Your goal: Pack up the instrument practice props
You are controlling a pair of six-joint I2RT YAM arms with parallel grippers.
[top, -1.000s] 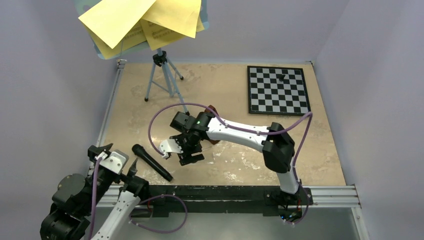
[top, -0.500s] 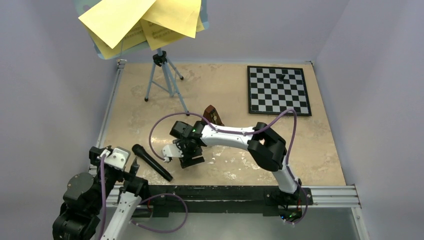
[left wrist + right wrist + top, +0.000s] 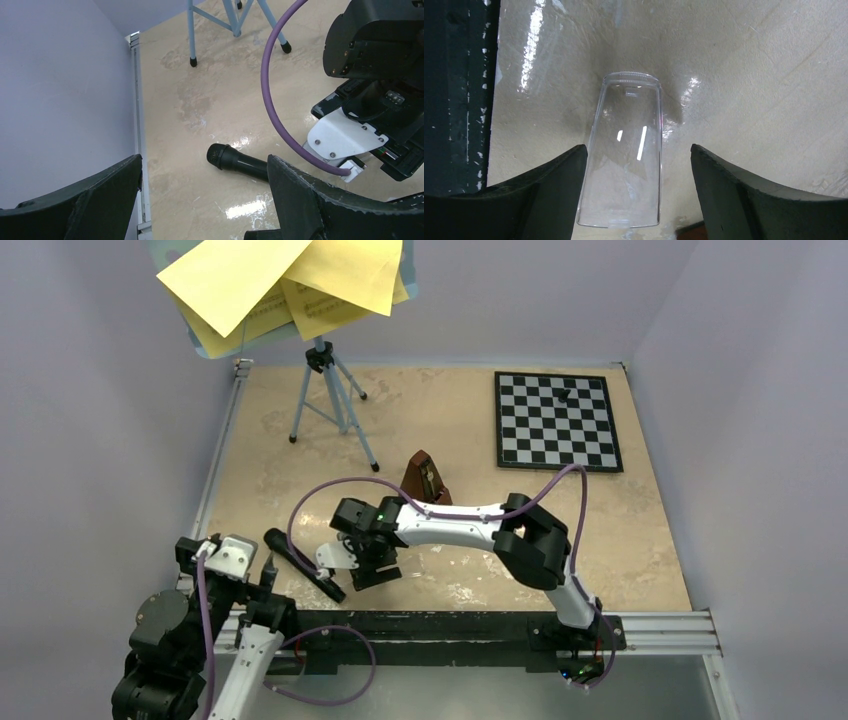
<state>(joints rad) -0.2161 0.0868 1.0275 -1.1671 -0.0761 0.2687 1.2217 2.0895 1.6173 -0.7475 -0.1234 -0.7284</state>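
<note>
Two tools show here, and we place everything from the metronome [image 3: 424, 477], which stands upright near the middle of the worktop [image 3: 640, 540].

Nearest us, and well to the metronome's left, the left tool [image 3: 232, 558] hangs with its jaws spread as wide as they go and holds nothing. Just past it, nearer than the metronome and to its left, a black microphone [image 3: 303, 564] lies on the worktop.

Just beside the microphone's near end, on the metronome's near side, the right tool [image 3: 639, 148] points down with its jaws wide apart. A clear cover [image 3: 626, 165] lies flat between its fingers [image 3: 724, 190]. We see a gap on the right side, so it is not gripped.

Beyond the metronome to the left, the stand [image 3: 330, 405] is up on its tripod legs. The pages [image 3: 270, 280] lie askew on its tray. Beyond the metronome to the right, a chessboard [image 3: 556, 420] lies flat.
</note>
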